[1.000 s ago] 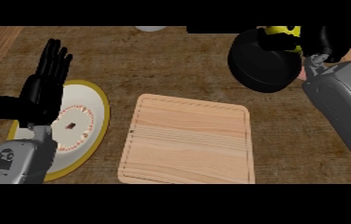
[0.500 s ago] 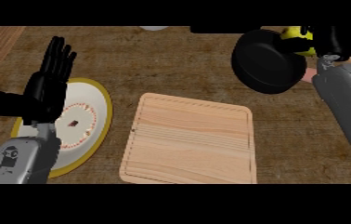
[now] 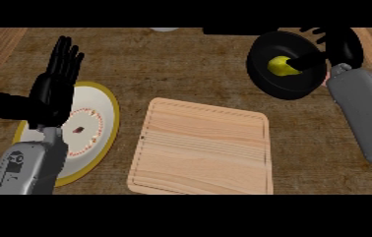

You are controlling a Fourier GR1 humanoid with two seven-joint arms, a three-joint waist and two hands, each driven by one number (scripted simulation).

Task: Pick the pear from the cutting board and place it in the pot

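Pear now lies inside the black pot at the far right of the head view; a moment ago it was held above the rim. The right hand has spread its fingers and holds nothing, one finger reaching down to the fruit. Nothing sits on the cutting board near the middle. The left hand rests open, fingers up, over the plate at left. By this showing the placing looks done; only withdrawing the right hand remains.

The cutting board lies mid-counter; a plate sits to its left, the pot behind to its right, with the pear in it
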